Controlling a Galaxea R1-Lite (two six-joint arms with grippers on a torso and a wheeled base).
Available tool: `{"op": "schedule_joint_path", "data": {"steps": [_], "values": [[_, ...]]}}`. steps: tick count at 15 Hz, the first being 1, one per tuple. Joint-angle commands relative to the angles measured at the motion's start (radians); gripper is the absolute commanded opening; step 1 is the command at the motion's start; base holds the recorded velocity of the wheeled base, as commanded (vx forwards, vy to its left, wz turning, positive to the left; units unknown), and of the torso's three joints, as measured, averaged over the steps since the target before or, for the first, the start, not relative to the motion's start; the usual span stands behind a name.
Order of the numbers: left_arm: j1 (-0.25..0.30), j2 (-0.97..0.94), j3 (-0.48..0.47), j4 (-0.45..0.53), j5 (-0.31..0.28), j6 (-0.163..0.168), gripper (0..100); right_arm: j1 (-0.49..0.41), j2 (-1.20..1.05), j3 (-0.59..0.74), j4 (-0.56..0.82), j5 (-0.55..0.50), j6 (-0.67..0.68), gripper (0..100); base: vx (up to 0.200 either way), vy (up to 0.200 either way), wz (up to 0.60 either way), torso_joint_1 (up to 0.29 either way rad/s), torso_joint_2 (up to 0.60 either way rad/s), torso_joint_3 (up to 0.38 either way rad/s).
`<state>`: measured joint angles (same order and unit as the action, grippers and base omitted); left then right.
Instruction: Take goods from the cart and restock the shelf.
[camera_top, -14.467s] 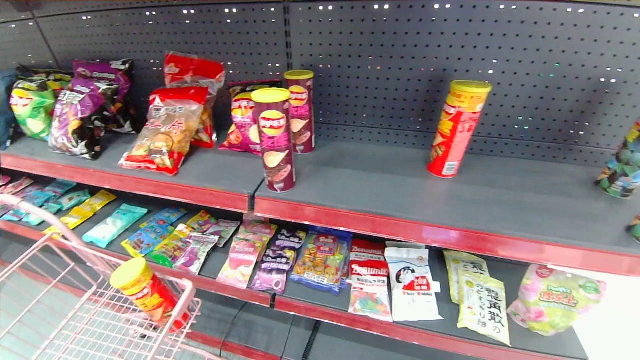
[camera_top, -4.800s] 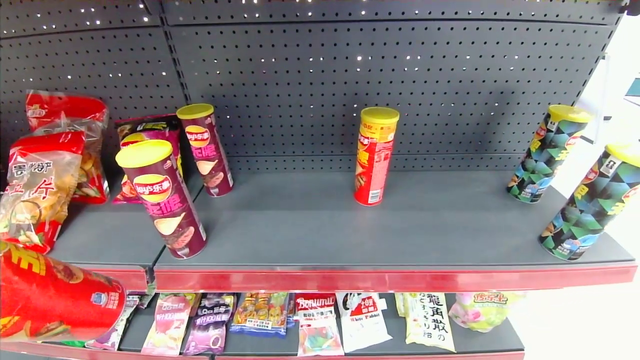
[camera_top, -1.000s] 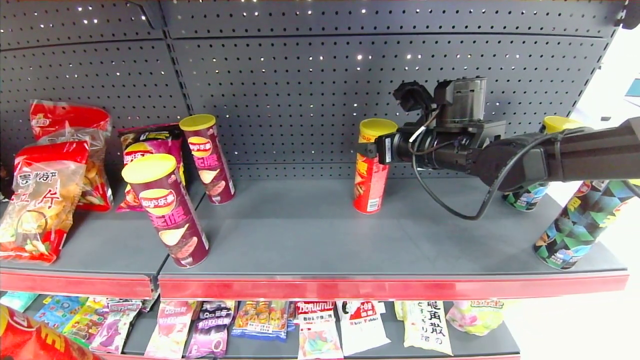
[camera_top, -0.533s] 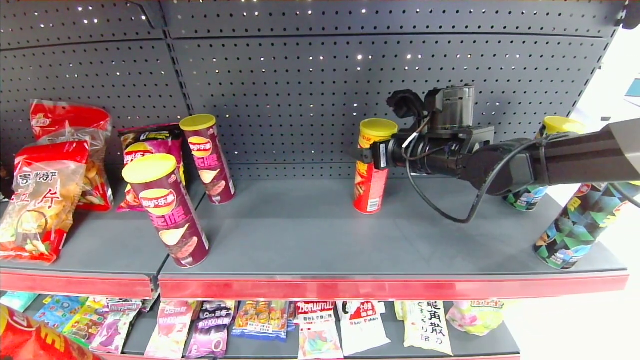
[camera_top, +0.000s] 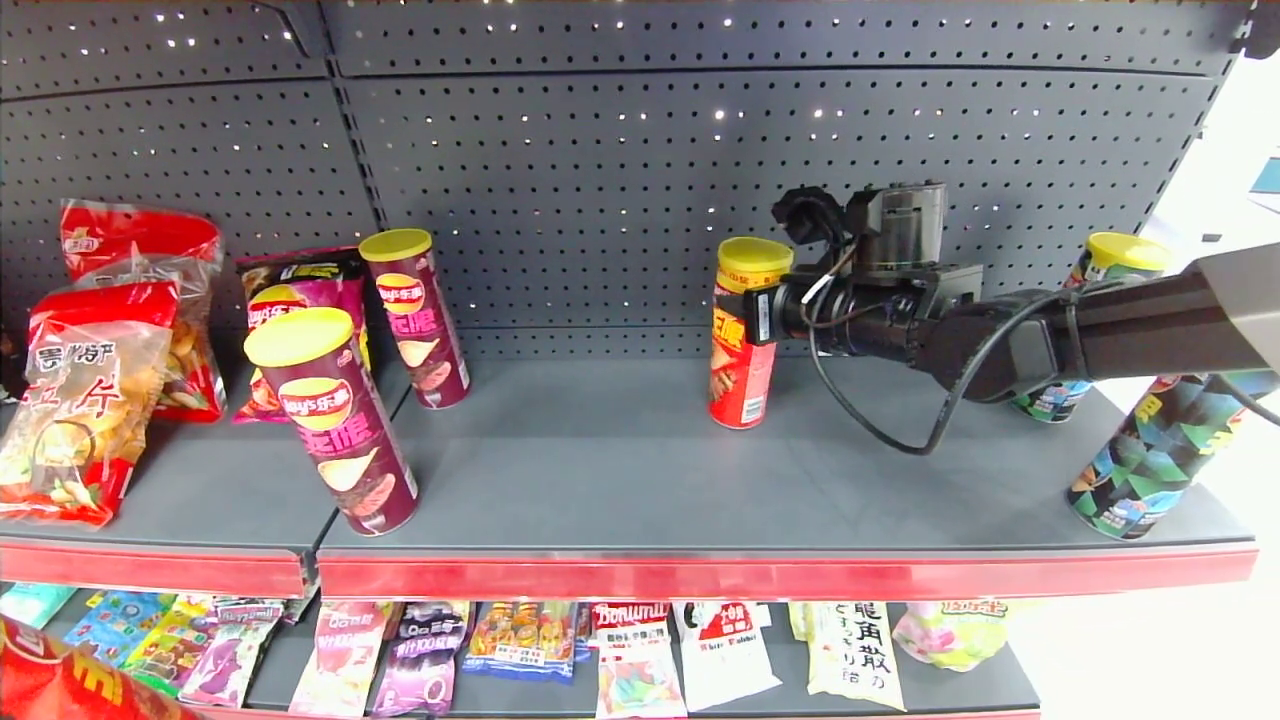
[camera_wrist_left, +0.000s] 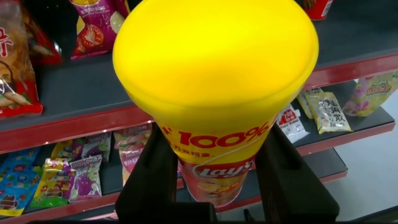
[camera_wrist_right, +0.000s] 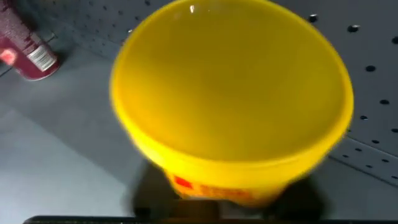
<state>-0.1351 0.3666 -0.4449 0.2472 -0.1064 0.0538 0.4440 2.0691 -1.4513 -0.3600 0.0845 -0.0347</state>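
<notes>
Red can (camera_wrist_left: 214, 93) clamped between left fingers (camera_wrist_left: 149, 177); shelf can (camera_top: 740, 370) at right fingers (camera_top: 756, 316), grip cannot be told.

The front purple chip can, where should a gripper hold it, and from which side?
Probably grip the front purple can at mid-body, below its yellow lid, coming from the open front of the shelf: it's a tall standing cylinder, with a second purple can and a purple bag behind.

held red can (camera_top: 45, 685) cut off at the head view's bottom-left corner, shelf can's yellow lid (camera_wrist_right: 230, 93) blurred and hiding its body, far patterned can (camera_top: 1110, 255) mostly behind the right arm (camera_top: 1100, 325), lower-shelf packets (camera_top: 640, 660) cropped at the bottom edge
</notes>
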Motion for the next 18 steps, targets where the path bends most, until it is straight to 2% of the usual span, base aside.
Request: {"op": "schedule_joint_path", "data": {"steps": [1, 4, 6, 7, 8, 12, 15, 18], "values": [[0.000, -0.005, 0.000, 0.000, 0.001, 0.000, 0, 0.015, -0.086, 0.029, 0.006, 0.063, -0.004, 0, 0.000, 0.000, 0.00, 0.000, 0.00, 0.000], [-0.001, -0.005, 0.000, 0.000, -0.001, 0.000, 0, 0.033, -0.222, 0.146, 0.010, 0.205, -0.008, 0, 0.000, 0.000, 0.00, 0.000, 0.00, 0.000], [-0.001, -0.005, 0.000, 0.000, -0.001, 0.000, 0, 0.015, -0.259, 0.187, 0.004, 0.227, -0.079, 0, 0.000, 0.000, 0.00, 0.000, 0.00, 0.000], [-0.001, -0.005, -0.001, 0.000, -0.004, 0.000, 0, -0.011, -0.267, 0.201, 0.001, 0.274, -0.134, 0, 0.000, 0.000, 0.00, 0.000, 0.00, 0.000], [-0.001, -0.003, -0.003, 0.000, -0.004, 0.000, 0, -0.034, -0.293, 0.223, 0.010, 0.365, -0.180, 0, 0.000, 0.000, 0.00, 0.000, 0.00, 0.000], [-0.001, -0.002, -0.008, -0.002, -0.006, 0.000, 0, -0.064, -0.314, 0.292, 0.004, 0.578, -0.221, 0, 0.000, 0.000, 0.00, 0.000, 0.00, 0.000], [-0.001, -0.002, -0.008, -0.002, -0.007, 0.000, 0, -0.065, -0.316, 0.364, 0.004, 0.626, -0.310, 0, 0.000, 0.000, 0.00, 0.000, 0.00, 0.000], [-0.001, -0.002, -0.009, -0.002, -0.007, 0.000, 0, -0.057, -0.319, 0.425, 0.006, 0.687, -0.317, 0, 0.000, 0.000, 0.00, 0.000, 0.00, 0.000]]}}
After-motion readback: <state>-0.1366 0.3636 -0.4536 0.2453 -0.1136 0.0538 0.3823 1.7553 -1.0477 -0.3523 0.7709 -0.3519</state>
